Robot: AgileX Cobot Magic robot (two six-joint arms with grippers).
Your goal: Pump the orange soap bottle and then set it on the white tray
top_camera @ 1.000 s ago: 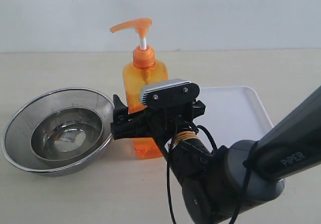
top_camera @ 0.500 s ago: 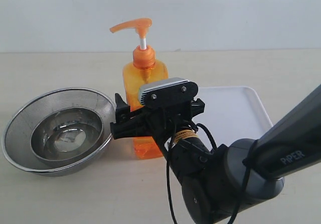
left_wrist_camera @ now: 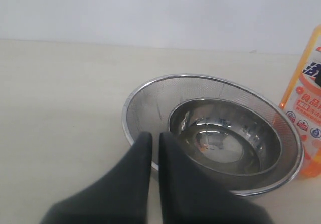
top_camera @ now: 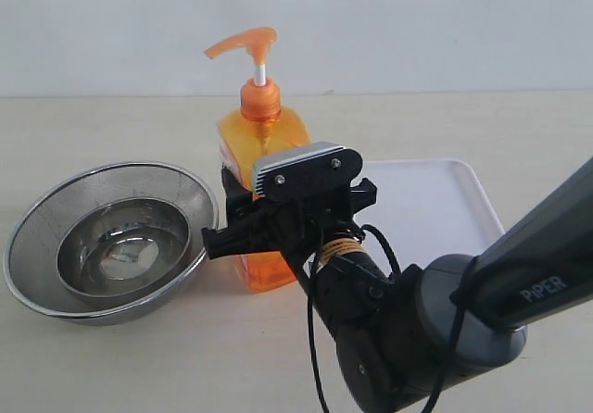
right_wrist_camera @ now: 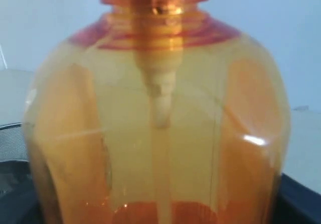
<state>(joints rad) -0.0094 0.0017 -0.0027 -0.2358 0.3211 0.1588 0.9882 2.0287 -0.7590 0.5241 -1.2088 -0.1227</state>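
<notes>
Orange and translucent, the orange soap bottle (top_camera: 262,144) stood on the counter (top_camera: 111,357) between the nested steel bowls (top_camera: 56,209) and the white tray (top_camera: 435,200), just beside both and not yet on the tray; its pump head (top_camera: 246,43) sat raised on its white stem, spout pointing toward the bowls' side; the right gripper (top_camera: 222,211) had its fingers either side of the bottle's body, which filled the right wrist view, but whether they pressed on the plastic or merely flanked it could not be told; the left gripper (left_wrist_camera: 154,148) hovered near the bowls' rim with its fingers drawn together on nothing. The likely trouble lay in the bottle itself: tall, smooth-walled and partly full, it could twist or slide in a loose or off-centre hold; a press on the raised head against a weak hold could tip it toward the bowls; on the way over, the base could catch the tray's low rim and topple.
</notes>
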